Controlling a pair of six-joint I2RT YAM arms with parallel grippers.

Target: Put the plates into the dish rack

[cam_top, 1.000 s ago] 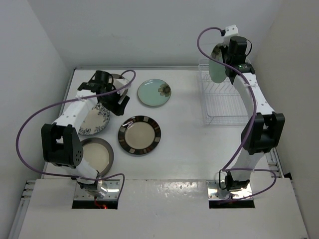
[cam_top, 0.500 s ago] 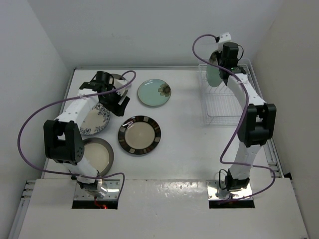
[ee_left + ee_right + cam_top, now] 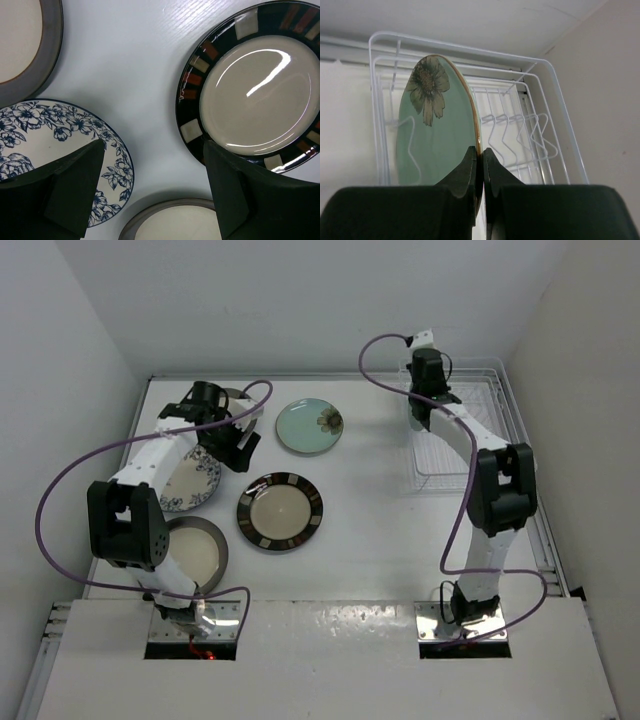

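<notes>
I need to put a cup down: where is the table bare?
Bare table lies between the striped plate and the dish rack, and along the near edge in front of the rack. The left side, around the floral plate, is crowded.

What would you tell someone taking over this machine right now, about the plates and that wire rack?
Right gripper: shut on a mint green flowered plate, held on edge at the left end of the white wire dish rack, not released.
Left gripper: open, above the white-blue floral plate and brown-striped-rim plate.
Flat on the table: those two, a second mint green plate, two cream dark-rimmed plates.
Done: nothing let go yet. Left: seat this plate, then load five more.
</notes>
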